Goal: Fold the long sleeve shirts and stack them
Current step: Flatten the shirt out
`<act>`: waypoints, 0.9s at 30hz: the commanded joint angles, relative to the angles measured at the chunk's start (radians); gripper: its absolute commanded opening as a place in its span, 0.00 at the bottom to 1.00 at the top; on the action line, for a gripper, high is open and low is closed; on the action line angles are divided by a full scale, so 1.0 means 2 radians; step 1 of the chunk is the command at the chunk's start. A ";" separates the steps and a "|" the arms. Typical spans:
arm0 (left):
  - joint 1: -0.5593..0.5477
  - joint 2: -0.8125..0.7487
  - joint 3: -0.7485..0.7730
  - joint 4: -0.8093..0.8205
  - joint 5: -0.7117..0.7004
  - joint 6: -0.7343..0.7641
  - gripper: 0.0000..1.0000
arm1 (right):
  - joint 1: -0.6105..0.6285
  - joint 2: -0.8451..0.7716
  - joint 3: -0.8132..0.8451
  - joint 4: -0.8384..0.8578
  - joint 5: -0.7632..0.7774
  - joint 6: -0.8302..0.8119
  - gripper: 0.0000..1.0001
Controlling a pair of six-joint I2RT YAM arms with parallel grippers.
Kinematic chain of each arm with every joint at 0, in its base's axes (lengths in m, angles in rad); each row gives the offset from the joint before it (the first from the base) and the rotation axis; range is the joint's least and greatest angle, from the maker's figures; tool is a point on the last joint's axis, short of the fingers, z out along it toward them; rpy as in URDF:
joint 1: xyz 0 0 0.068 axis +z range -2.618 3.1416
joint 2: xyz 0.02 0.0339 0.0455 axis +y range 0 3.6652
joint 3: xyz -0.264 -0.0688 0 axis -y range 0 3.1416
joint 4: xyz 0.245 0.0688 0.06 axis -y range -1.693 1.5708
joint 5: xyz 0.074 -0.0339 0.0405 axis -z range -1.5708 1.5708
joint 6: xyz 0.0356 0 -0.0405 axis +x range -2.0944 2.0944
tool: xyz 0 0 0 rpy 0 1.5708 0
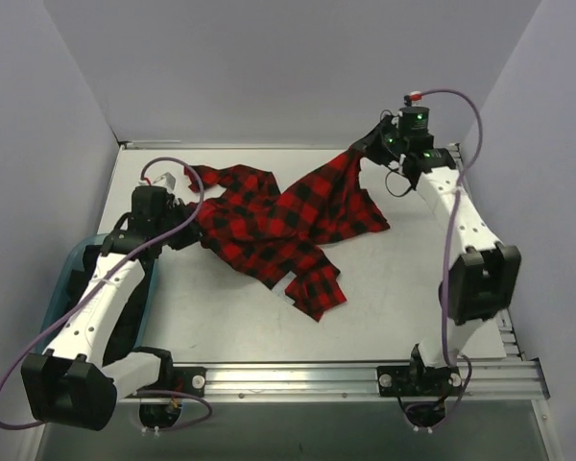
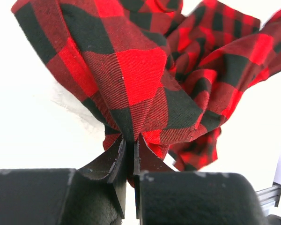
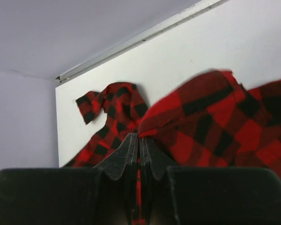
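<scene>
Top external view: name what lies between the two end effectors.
The top external view shows the red-and-black flannel shirt, bunched on the table, spanning it; left end effector and right end effector each pinch it.

Shirt [image 1: 269,226], apparently single, on table [image 1: 413,288] between left claw [image 1: 192,215] and right claw [image 1: 365,151]
</scene>
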 commanded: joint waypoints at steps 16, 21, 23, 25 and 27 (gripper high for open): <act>0.011 -0.166 -0.151 -0.084 0.037 0.002 0.18 | 0.037 -0.411 -0.496 -0.113 0.099 -0.075 0.51; 0.011 -0.180 -0.105 -0.100 0.028 0.026 0.67 | 0.150 -0.438 -0.465 -0.154 0.120 -0.096 0.61; 0.011 -0.180 -0.079 -0.108 0.024 0.036 0.83 | 0.213 -0.434 -0.461 -0.150 0.117 -0.109 0.62; 0.011 -0.171 -0.043 -0.108 0.017 0.045 0.86 | 0.251 -0.416 -0.449 -0.150 0.113 -0.120 0.62; 0.010 -0.154 -0.017 -0.099 0.020 0.048 0.86 | 0.303 -0.377 -0.439 -0.149 0.121 -0.135 0.62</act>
